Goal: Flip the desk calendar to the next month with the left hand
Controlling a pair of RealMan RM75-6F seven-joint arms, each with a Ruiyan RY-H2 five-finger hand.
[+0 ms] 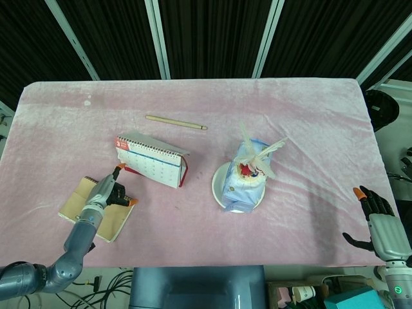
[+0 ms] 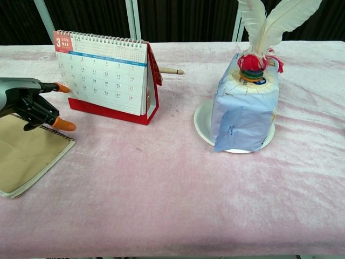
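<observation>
I've got the left hand (image 2: 29, 102) holding nothing, fingers part-spread w/ one tip at the left edge of the calendar (image 2: 105, 75), far-left on the table, so pushing sideways could shove or tip it instead of lifting the March page

A pink cloth covered the bench (image 1: 309, 116). A white plate (image 2: 204, 125) sat near the middle of it. On the plate stood a blue and white packet (image 2: 243, 105) with white feathers (image 2: 265, 21) on top. Far left of the plate lay a brown notebook (image 2: 24, 159). A wooden stick (image 1: 175, 121) lay behind and left of the plate.
</observation>
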